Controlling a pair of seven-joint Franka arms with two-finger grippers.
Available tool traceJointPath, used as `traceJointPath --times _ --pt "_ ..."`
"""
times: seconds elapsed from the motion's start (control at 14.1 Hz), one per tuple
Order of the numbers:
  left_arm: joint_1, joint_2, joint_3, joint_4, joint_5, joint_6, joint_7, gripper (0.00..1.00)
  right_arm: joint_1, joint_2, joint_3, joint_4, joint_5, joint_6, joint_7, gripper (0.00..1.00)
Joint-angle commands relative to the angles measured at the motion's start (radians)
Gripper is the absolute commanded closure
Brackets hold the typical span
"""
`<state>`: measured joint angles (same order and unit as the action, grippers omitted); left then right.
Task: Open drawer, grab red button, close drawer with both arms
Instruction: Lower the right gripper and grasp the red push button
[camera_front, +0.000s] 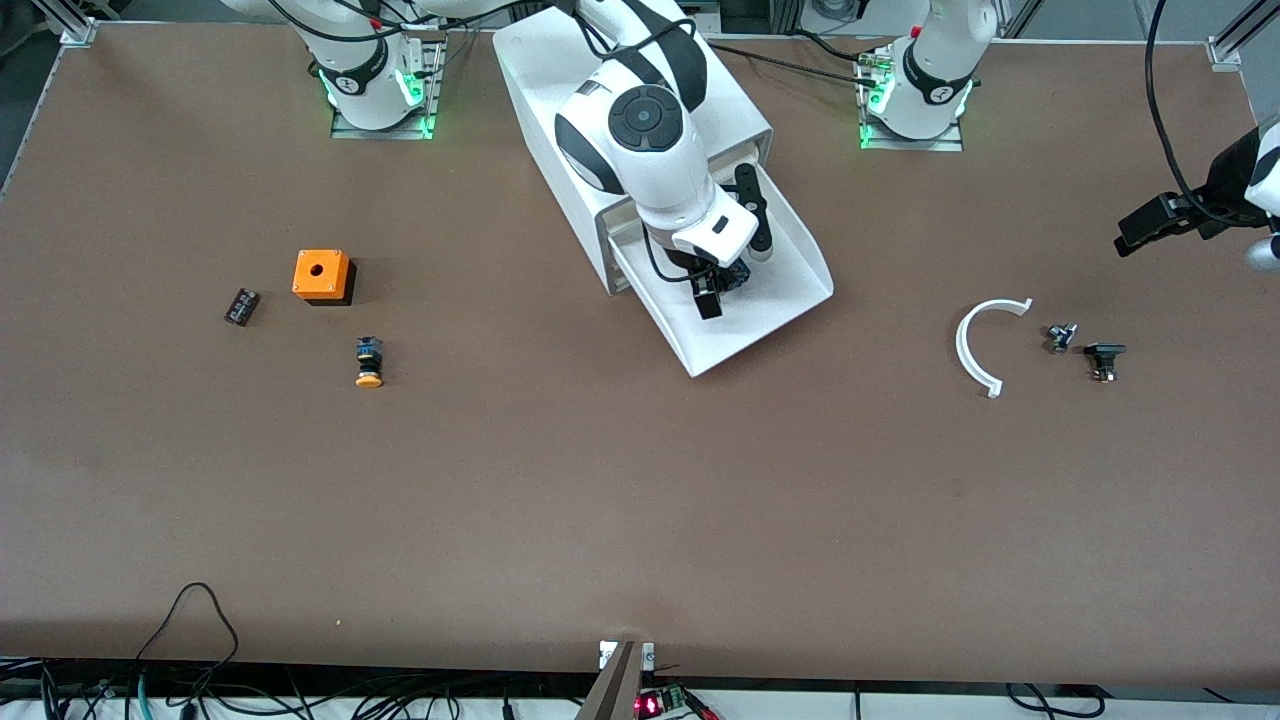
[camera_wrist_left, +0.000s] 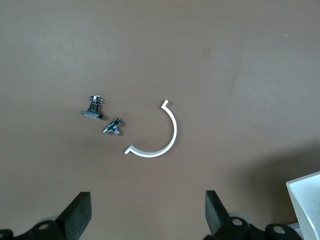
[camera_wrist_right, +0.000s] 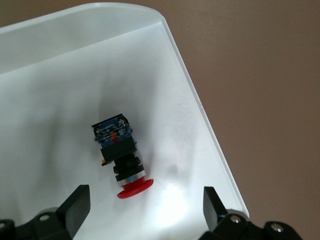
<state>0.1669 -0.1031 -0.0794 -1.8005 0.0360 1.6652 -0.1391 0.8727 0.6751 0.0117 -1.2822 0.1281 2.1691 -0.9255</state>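
The drawer (camera_front: 775, 330) stands pulled out of the white cabinet (camera_front: 545, 90), toward the front camera. In the right wrist view the button (camera_wrist_right: 120, 155), red cap on a black body, lies on its side on the drawer floor (camera_wrist_right: 55, 100). My right gripper (camera_wrist_right: 145, 215) hangs open just above it, with the fingers (camera_wrist_right: 75, 210) apart and the red cap between them. In the front view the right gripper (camera_front: 709, 298) is over the drawer and covers the button. My left gripper (camera_front: 1135, 232) waits open and empty in the air at the left arm's end of the table; it also shows in the left wrist view (camera_wrist_left: 147, 217).
An orange cube with a hole (camera_front: 322, 275), a yellow-orange capped button (camera_front: 369, 362) and a small dark cylinder (camera_front: 241, 306) lie toward the right arm's end. A white arc piece (camera_front: 985, 345) and two small black parts (camera_front: 1060, 337) (camera_front: 1104, 358) lie below the left gripper.
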Motion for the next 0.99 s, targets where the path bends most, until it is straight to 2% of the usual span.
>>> traceJointPath --times 0.0,0.35,0.71,0.92 --pt "-0.01 0.003 0.007 0.01 0.018 -0.016 -0.01 0.0 0.022 0.026 -0.009 0.032 -0.025 -0.018 -0.015 0.0" --pt "-0.01 0.003 0.009 0.01 0.018 -0.015 -0.01 0.0 0.052 0.058 -0.013 0.034 -0.03 -0.005 -0.01 0.0" --pt "-0.01 0.003 0.009 0.01 0.018 -0.015 -0.01 0.0 0.066 0.08 -0.013 0.034 -0.071 -0.008 -0.016 0.0" --pt "-0.01 0.003 0.009 0.01 0.018 -0.015 -0.01 0.0 0.078 0.089 -0.013 0.035 -0.07 -0.003 -0.012 0.08"
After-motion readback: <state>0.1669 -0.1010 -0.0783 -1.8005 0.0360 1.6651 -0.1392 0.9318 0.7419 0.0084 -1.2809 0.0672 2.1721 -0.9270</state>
